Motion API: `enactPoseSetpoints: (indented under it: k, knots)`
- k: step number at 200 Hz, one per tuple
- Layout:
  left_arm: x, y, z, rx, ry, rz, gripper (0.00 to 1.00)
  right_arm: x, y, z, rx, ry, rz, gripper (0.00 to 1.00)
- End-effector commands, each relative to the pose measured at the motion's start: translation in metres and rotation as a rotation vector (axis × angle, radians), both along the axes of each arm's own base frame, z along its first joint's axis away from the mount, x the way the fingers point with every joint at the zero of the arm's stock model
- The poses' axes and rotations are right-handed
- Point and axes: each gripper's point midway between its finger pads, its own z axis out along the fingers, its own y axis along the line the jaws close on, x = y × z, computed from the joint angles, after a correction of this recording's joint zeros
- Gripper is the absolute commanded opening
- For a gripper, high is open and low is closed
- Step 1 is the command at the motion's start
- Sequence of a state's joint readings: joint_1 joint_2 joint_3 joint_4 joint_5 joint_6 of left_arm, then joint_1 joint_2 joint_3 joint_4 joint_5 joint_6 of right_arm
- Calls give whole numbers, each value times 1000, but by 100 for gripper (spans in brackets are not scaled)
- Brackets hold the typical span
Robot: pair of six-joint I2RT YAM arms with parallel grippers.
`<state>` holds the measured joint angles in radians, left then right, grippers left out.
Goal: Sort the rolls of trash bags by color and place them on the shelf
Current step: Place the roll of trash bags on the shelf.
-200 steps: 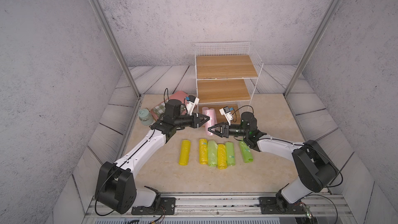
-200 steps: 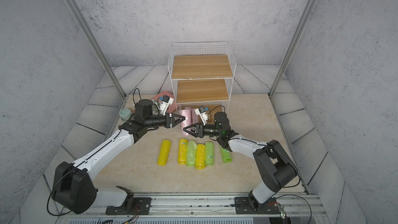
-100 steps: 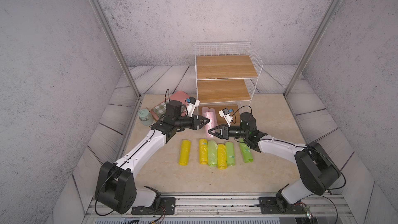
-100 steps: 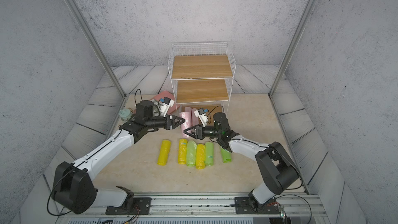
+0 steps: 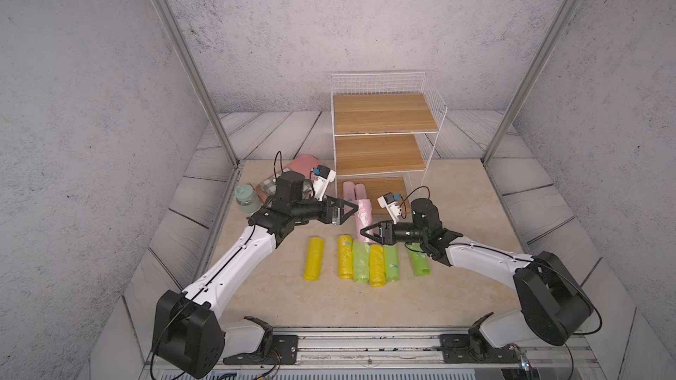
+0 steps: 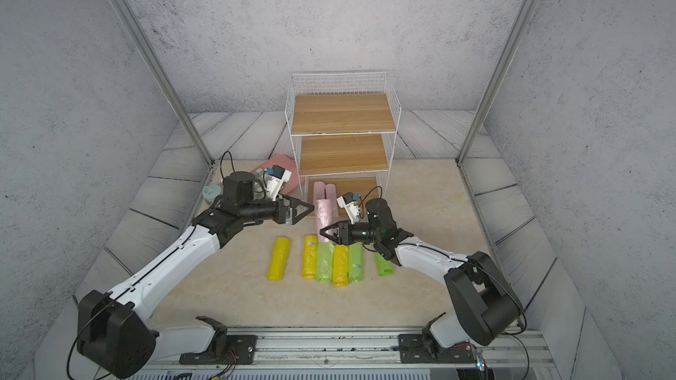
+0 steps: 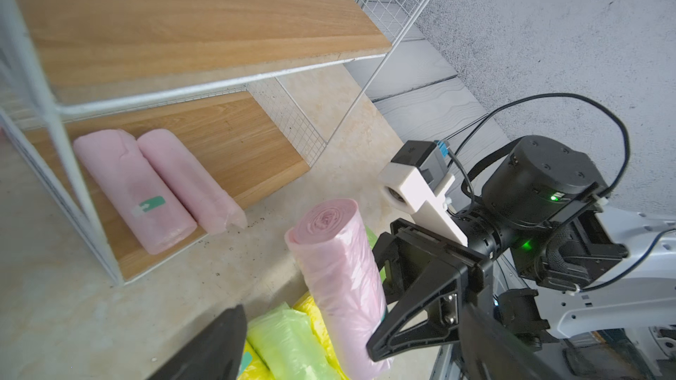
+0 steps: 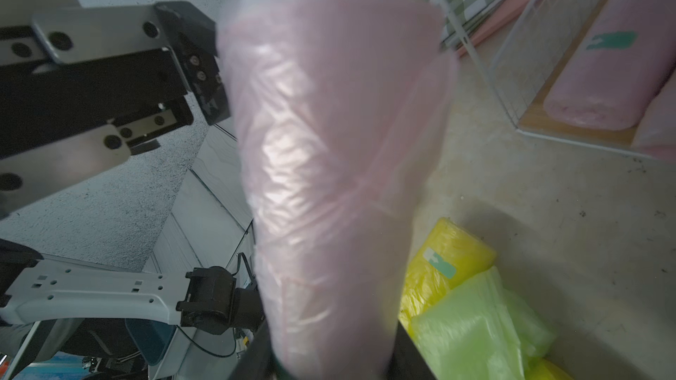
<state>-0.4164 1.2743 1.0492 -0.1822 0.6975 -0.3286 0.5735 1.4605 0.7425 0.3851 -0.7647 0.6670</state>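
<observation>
Mint jar [image 5: 244, 199]: upright at the left edge of the table [image 5: 472, 221].
Checked cloth [image 5: 264, 187]: folded, just right of the jar, partly hidden behind the left arm.
Pink tray [image 5: 303, 161]: flat under the cloth, just left of the shelf.
Lone yellow roll [image 5: 314, 259]: lying on the table, apart from the other rolls.
Left claw [image 5: 347, 214]: jaws spread wide, released, nothing between them. One tip is just beside the upper part of the held pink roll and may be brushing it; the views are too coarse to tell.
Shelved pink rolls [image 5: 353, 190]: two lying side by side, touching, on the left part of the bottom board.
Held pink roll [image 5: 363, 218]: raised on end and leaning, in front of the bottom tier.
Right claw [image 5: 368, 236]: clenched on the lower end of the held pink roll.
Packed row [image 5: 368, 264]: yellow, green, yellow, green, lying side by side and touching, just below the claws in both top views.
Shelf [image 5: 384, 115]: three wooden boards in white wire; the top and middle boards are bare.
End green roll [image 5: 418, 264]: lying near the row, partly under the right arm.
</observation>
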Motion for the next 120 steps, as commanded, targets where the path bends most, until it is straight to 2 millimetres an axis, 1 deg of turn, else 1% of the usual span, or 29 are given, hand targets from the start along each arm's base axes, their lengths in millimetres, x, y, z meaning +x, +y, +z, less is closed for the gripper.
enactPoseSetpoints:
  k: [1,20,67,103,120]
  knots:
    - [-1,10,2,50,-40,26,97,7,-4,-4,5,34,-44,0]
    - [-2,18,0,91,-57,57,97,15,-9,-12,-11,56,-93,0]
    - [5,44,-12,224,-52,177,97,49,-30,-33,-102,129,-229,0]
    - [1,57,-16,277,-81,217,97,72,-43,-41,-159,151,-282,0]
    - [-1,62,-25,310,-61,226,97,82,-50,-50,-205,173,-310,0]
